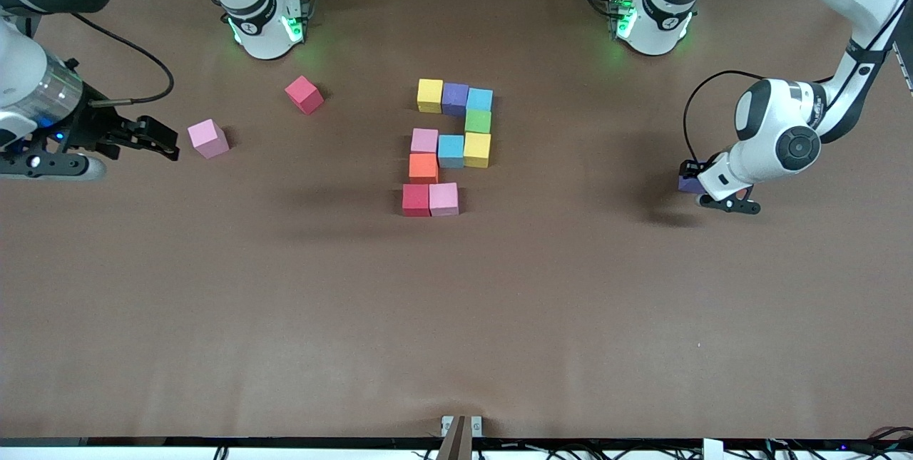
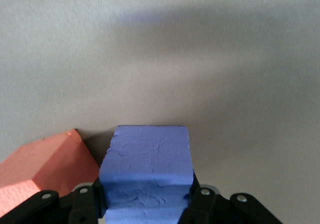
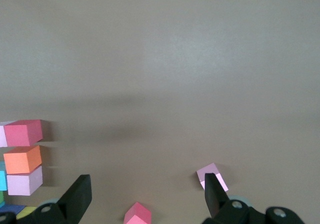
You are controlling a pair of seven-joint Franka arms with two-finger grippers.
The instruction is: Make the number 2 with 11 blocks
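The number 2 [image 1: 449, 150] lies mid-table as a part-built shape of mixed-colour blocks: a top row of three, a green one below, a middle row, an orange one, then a red [image 1: 416, 200] and a pink one [image 1: 444, 198]. Toward the left arm's end of the table, my left gripper [image 1: 702, 189] [image 2: 147, 194] is shut on a purple block [image 1: 690, 183] [image 2: 147, 159], low at the table surface. A salmon-orange block [image 2: 45, 166] lies right beside it. My right gripper [image 1: 167, 145] [image 3: 147, 184] hangs open next to a loose pink block [image 1: 208, 138] [image 3: 211, 175]. A loose red block [image 1: 304, 94] [image 3: 137, 214] lies nearer the right arm's base.
The brown table [image 1: 456, 317] runs wide and bare toward the front camera. The two arm bases [image 1: 267, 25] [image 1: 653, 18] stand along the table edge farthest from the camera. A small bracket [image 1: 461, 426] sits at the table's front edge.
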